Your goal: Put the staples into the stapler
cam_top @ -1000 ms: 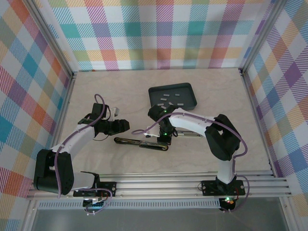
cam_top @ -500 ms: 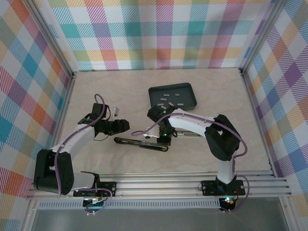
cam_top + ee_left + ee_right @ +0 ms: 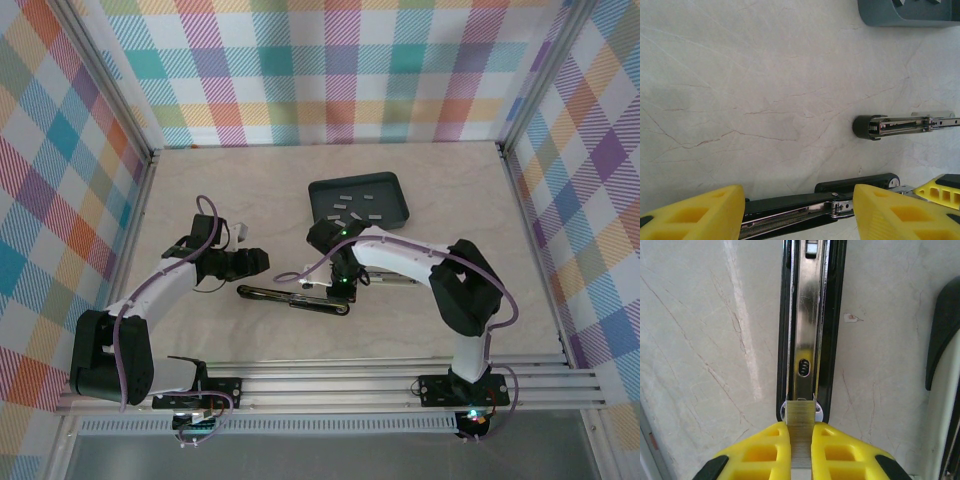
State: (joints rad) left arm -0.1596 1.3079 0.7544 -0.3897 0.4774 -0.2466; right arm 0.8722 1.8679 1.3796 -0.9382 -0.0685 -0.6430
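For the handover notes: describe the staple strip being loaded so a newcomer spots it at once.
Find the black stapler mid-table, nearer than the dark tray. At the end of its metal channel the right hand pinches one grey staple strip; the other strips lie loose in the tray.

Pale marbled tabletop [image 3: 230,190]. Dark tray [image 3: 397,203] flat on it, toward far middle. Black stapler [image 3: 265,293] lying opened near centre, near tray's front edge.
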